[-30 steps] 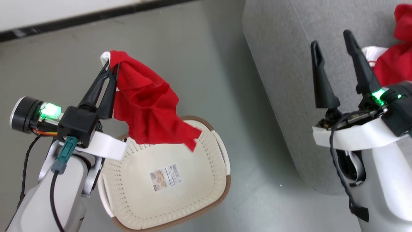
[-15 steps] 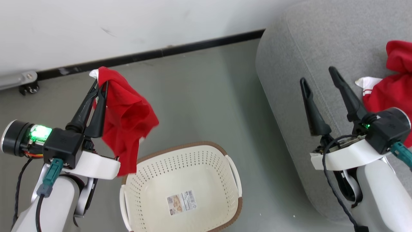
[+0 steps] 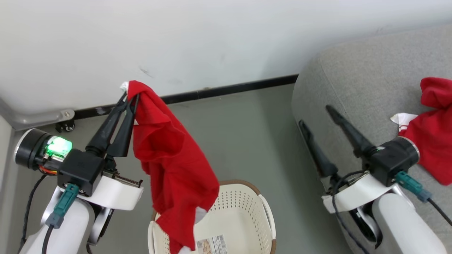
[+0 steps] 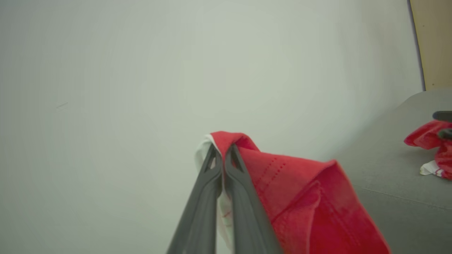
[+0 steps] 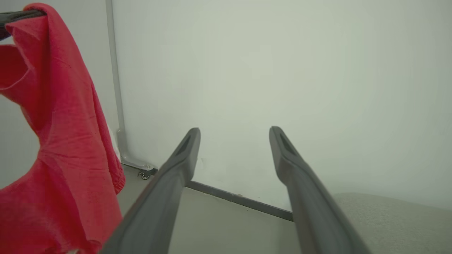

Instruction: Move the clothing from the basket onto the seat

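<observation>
My left gripper [image 3: 129, 96] is shut on the top edge of a red piece of clothing [image 3: 173, 169], which hangs down from the fingertips over the cream basket [image 3: 243, 211] on the floor. In the left wrist view the closed fingers [image 4: 220, 165] pinch the red and white fabric [image 4: 303, 197]. Another red garment [image 3: 432, 141] with white trim lies on the grey seat [image 3: 370, 88] at the right. My right gripper [image 3: 316, 115] stands open and empty by the seat's near corner; in its own wrist view the fingers [image 5: 183, 151] are spread and the hanging clothing [image 5: 60, 141] shows at the left.
A white wall [image 3: 176, 42] with a black baseboard [image 3: 229, 90] runs behind. A metal rail foot with a small caster [image 3: 63, 121] sits at the far left. Grey floor [image 3: 240, 141] lies between basket and seat.
The head camera has tilted up, so wall fills the top and the basket sits lower in view. My left gripper has carried the garment higher, and the cloth now hangs longer.
</observation>
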Available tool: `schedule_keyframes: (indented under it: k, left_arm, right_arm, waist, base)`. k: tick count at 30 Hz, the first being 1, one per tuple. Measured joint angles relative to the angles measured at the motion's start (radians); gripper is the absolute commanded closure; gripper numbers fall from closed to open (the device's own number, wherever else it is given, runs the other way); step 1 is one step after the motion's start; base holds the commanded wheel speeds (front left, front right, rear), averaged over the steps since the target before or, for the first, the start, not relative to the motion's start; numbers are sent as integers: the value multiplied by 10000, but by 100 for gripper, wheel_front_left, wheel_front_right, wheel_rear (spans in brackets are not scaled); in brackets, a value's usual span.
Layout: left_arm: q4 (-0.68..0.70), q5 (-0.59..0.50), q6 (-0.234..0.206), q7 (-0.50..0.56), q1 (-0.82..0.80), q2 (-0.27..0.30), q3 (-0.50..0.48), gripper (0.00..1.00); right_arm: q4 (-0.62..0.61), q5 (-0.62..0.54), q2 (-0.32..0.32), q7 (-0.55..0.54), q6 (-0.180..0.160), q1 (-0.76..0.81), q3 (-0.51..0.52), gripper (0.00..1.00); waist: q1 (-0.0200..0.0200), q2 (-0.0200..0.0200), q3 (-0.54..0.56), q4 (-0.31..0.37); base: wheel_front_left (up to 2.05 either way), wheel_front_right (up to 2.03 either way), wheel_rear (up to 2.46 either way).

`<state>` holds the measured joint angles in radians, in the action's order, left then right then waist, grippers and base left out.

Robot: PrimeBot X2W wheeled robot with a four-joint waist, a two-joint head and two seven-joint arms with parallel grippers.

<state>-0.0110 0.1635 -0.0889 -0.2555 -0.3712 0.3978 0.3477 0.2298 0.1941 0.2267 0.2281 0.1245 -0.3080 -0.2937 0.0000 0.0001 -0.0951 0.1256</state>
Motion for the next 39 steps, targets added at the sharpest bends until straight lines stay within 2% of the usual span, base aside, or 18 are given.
schedule_keyframes:
  k: [10,18,28,39]
  left_arm:
    - [180,228,470,0,-21,-311,433,100]
    - [59,288,995,0,-80,-324,821,100]
    - [-4,293,1419,2,-495,-579,1227,100]
    - [136,454,1609,4,-923,-863,1592,100]
  right_arm:
    - [42,907,529,-627,0,27,-1423,0]
    - [67,1513,1112,-1360,0,-9,-2658,0]
    - [-311,2539,1396,-2075,0,-508,-5033,0]
    - [-353,3047,1824,-2247,0,-1476,-5781,0]
  waist:
    - [0,0,806,-253]
    - [0,0,1288,-359]
    - [0,0,1608,-529]
    - [0,0,1695,-708]
  base:
    - [0,0,0]
    - [0,0,0]
    - [0,0,0]
    - [0,0,0]
